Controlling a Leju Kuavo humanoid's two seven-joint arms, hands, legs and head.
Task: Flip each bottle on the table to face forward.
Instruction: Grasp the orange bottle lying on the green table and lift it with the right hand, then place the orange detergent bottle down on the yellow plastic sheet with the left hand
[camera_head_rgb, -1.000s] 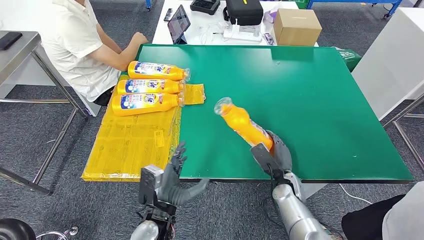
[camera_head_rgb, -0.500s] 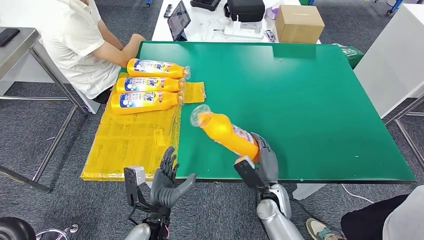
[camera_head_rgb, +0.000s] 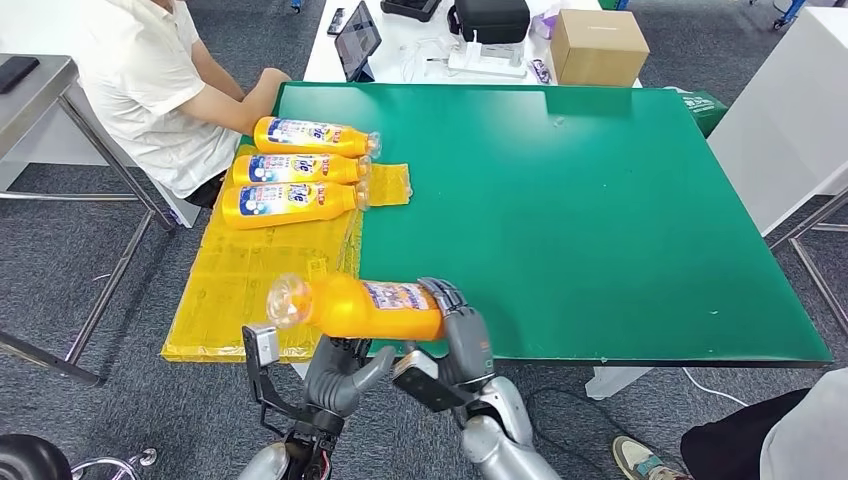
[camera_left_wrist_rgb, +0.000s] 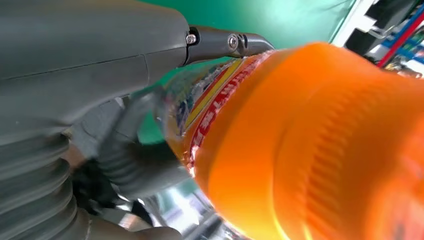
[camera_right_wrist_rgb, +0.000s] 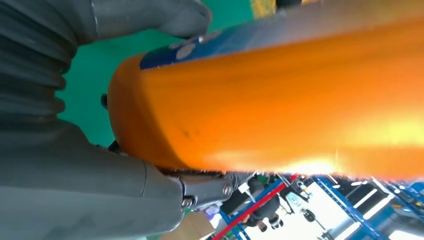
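My right hand (camera_head_rgb: 462, 345) grips an orange bottle (camera_head_rgb: 365, 307) by its base and holds it level over the table's front edge, cap end pointing left and a label facing up. The right wrist view has its orange body (camera_right_wrist_rgb: 280, 100) lying across my right hand (camera_right_wrist_rgb: 75, 170). Just below the bottle is my left hand (camera_head_rgb: 337, 373), fingers spread and partly hidden behind it. In the left wrist view the bottle (camera_left_wrist_rgb: 310, 150) sits close against my left hand (camera_left_wrist_rgb: 90, 90); whether they touch is unclear. Three more orange bottles (camera_head_rgb: 295, 169) lie side by side at the far left, labels up.
A yellow mat (camera_head_rgb: 250, 290) covers the left strip of the green table (camera_head_rgb: 600, 200). A person in a white shirt (camera_head_rgb: 160, 80) sits at the far left corner, an arm resting by the bottles. A cardboard box (camera_head_rgb: 595, 45) and a tablet (camera_head_rgb: 357, 42) stand on the white table behind.
My right hand swung the bottle from the table's middle up and left to the front edge, turning it from tilted to level. My left hand stayed in place.
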